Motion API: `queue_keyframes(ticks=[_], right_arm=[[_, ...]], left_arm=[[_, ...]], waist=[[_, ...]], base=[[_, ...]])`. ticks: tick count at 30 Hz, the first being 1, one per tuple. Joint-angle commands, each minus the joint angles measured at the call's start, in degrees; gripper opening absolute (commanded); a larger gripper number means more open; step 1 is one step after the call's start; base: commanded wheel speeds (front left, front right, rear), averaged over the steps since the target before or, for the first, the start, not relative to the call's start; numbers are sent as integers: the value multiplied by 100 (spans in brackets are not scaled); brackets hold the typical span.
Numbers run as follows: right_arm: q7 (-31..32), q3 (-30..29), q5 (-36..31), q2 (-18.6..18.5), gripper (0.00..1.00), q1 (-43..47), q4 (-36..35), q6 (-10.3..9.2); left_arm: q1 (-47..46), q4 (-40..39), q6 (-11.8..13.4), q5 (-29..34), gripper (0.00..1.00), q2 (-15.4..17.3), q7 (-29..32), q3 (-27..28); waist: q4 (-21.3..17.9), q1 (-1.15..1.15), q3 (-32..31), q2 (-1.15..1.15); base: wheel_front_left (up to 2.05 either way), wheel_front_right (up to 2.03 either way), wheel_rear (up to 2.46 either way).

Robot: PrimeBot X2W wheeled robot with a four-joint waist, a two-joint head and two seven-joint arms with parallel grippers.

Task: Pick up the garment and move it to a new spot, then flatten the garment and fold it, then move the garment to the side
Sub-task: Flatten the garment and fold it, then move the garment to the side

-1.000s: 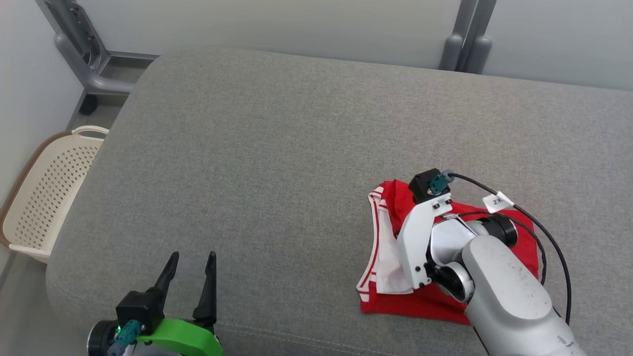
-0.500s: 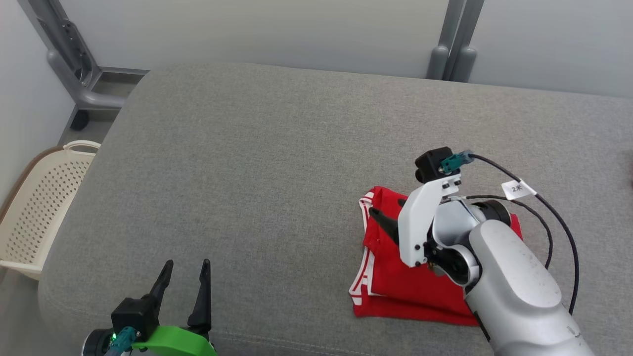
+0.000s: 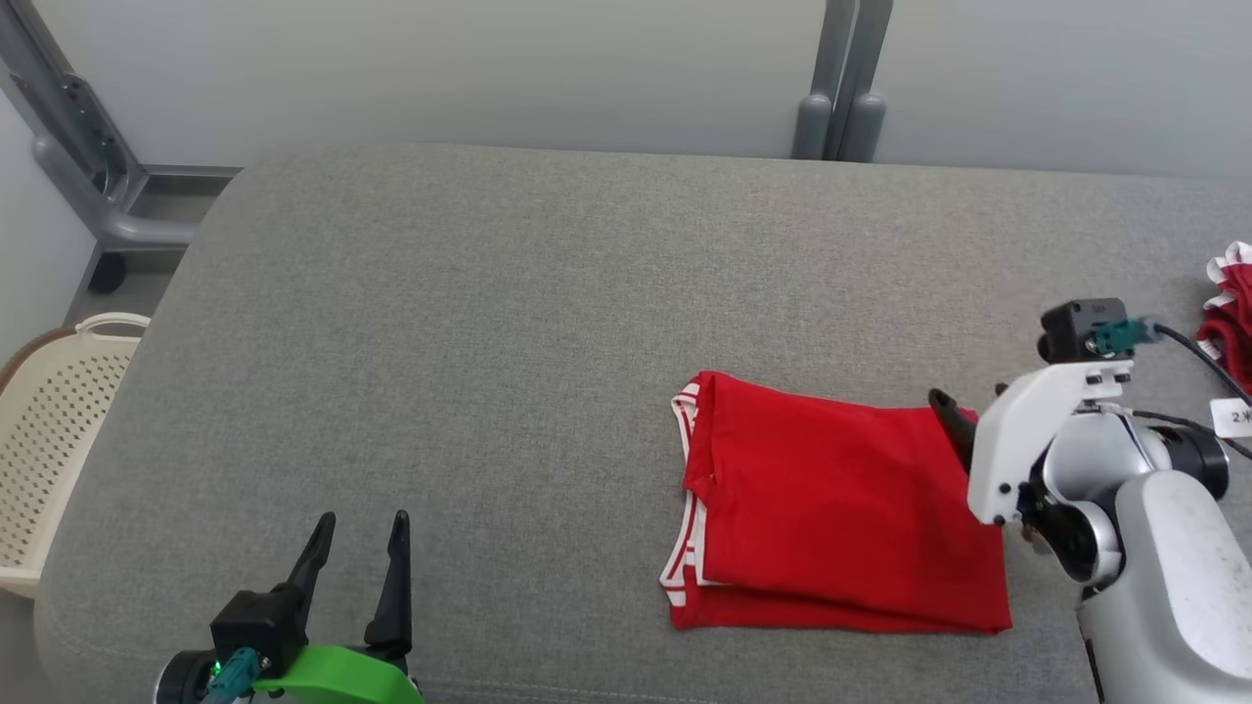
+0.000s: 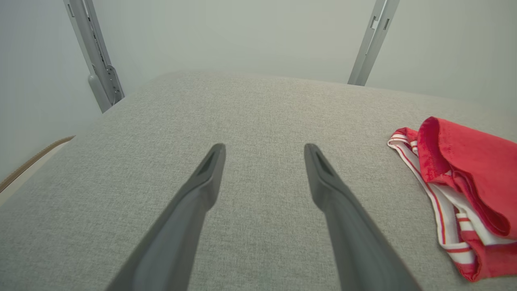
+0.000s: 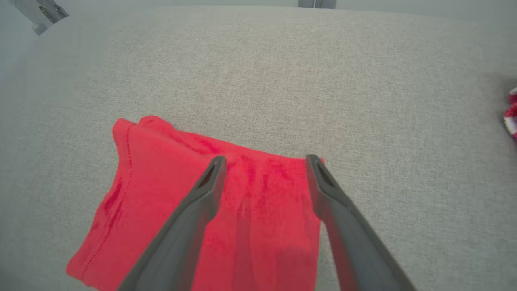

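The garment (image 3: 841,508) is red with white-striped trim and lies folded in a flat rectangle on the grey cushion (image 3: 489,323), right of centre. My right gripper (image 3: 954,420) hovers over the garment's right edge, open and holding nothing. In the right wrist view its two fingers (image 5: 264,161) stand apart above the red garment (image 5: 169,202). My left gripper (image 3: 362,518) rests open at the lower left, well clear of the cloth. In the left wrist view its gripper (image 4: 264,149) is over bare cushion, and the garment (image 4: 464,169) lies off to the right.
A cream perforated basket (image 3: 49,440) stands on the floor beyond the cushion's left edge. Another red and white cloth (image 3: 1234,303) lies at the far right edge. Grey metal posts (image 3: 836,108) rise behind the cushion, against a pale wall.
My right gripper has opened, let go of the garment and drawn back to the right. The red top layer now lies flat over the white inside. The head camera has also shifted.
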Motion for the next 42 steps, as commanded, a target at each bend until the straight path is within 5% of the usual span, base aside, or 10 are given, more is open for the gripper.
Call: queue_keyframes(ticks=[1,9,30,31,32,33,35,42], right_arm=[[68,-130,-74,-6,100,157,-94,-3],[366,-819,-148,137,100,756,-496,-2],[430,-911,-10,300,100,778,93,-2],[449,-904,-4,309,92,775,132,-2],[453,-905,2,316,70,765,166,-2],[460,-905,4,324,35,754,199,-2],[460,-892,-9,333,0,736,255,-2],[396,-816,-13,266,0,649,321,-2]], left_arm=[[12,-26,-8,48,100,17,-18,26],[-149,-109,-6,91,100,-14,-18,52],[-537,-428,31,315,100,45,-18,164],[-542,-441,33,320,100,48,-18,174],[-551,-457,34,325,100,48,-18,184],[-558,-475,35,327,100,46,-18,194],[-558,-489,41,312,100,34,-18,212],[-507,-450,40,264,100,-2,-18,236]], waist=[[-53,0,37,0],[-187,0,263,0],[53,0,843,0],[62,0,854,0],[71,0,865,0],[79,0,874,0],[94,0,886,0],[131,0,854,0]], base=[[0,0,0],[0,0,0],[0,0,0],[0,0,0],[0,0,0],[0,0,0],[0,0,0],[0,0,0]])
